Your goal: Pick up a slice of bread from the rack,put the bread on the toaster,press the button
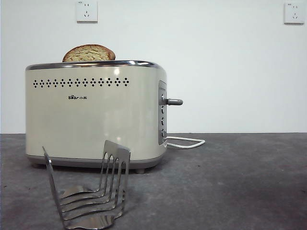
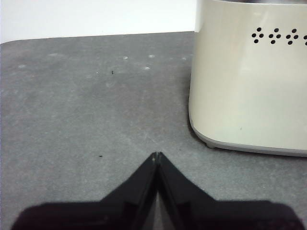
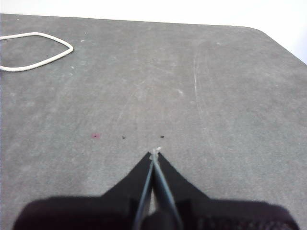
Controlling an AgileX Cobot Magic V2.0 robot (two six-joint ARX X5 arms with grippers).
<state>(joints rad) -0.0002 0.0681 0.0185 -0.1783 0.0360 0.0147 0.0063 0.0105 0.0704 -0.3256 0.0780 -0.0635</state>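
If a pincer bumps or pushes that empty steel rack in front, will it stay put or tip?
The rack looks thin, open wire, so probably light and likely to slide. Its upright end plate rises well above a narrow base, so a high push may tip it. The shiny steel probably grips poorly.

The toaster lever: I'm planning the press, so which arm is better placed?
Probably right. The lever sticks out of the toaster on the cord side, and the right hand sees that cord. The left hand faces the plain end.
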